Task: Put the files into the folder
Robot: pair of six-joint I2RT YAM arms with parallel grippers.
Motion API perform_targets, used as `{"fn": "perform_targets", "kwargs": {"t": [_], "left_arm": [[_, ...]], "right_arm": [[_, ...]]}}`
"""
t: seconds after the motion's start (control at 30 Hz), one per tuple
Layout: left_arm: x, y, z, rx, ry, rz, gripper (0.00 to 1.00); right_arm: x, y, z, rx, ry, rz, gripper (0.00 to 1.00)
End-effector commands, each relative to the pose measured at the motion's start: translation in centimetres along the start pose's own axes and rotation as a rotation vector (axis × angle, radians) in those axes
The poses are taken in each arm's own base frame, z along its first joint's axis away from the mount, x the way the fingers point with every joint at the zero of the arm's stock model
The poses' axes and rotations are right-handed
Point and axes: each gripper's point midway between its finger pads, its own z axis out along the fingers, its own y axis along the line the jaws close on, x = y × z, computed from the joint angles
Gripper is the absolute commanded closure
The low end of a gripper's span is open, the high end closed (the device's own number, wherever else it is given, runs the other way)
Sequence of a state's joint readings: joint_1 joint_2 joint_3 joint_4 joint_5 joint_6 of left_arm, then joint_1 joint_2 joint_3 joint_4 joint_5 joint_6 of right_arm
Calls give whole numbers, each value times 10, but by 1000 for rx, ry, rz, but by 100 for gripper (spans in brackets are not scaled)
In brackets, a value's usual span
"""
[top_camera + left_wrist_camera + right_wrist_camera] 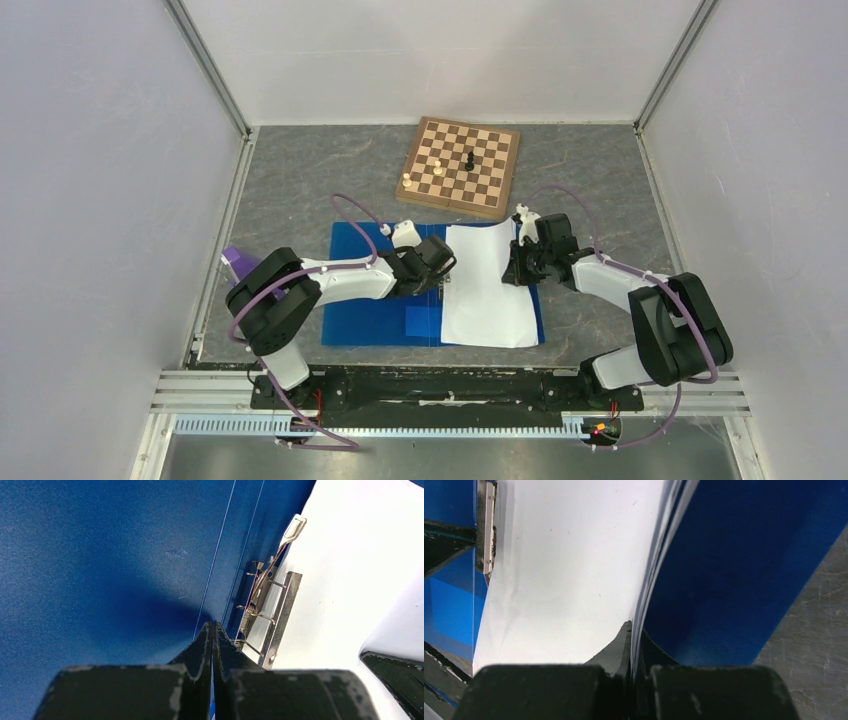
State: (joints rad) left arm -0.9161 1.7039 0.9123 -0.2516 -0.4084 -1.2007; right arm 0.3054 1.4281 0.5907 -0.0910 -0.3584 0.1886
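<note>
The blue folder [370,300] lies open and flat on the grey table. The white files [490,290] lie on its right half, their far right edge lifted. My left gripper [443,265] is shut and empty, its tips [214,626] on the folder [100,555] at the spine, right beside the metal clip [265,610] at the files' [350,570] left edge. My right gripper [515,265] is shut on the files' right edge [630,627]. The sheets [574,555] run between its fingers, with the blue folder [734,570] underneath.
A wooden chessboard [460,165] with several pieces stands just behind the folder. A purple object [235,262] sits at the table's left edge behind my left arm. White walls close in the left, right and back. A paler blue patch [420,320] shows on the folder near the spine.
</note>
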Motion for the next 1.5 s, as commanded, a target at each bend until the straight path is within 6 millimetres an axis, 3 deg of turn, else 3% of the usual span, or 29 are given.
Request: {"fn": "perform_targets", "kwargs": {"t": [0.0,0.93,1.17,1.47], "left_arm": [[-4,-6,1,9,-12,36,98],[-6,-6,-1,9,-15,40,98],[-7,-6,-2,10,-21,38,98],[-8,-6,-2,9,-22,34,98]], "right_arm": [[-13,2,2,9,-12,-61,100],[-22,0,5,49,-19,-61,99],[-29,-4,-1,90,-36,-57,68],[-34,-5,-10,121,-60,-25,56]]}}
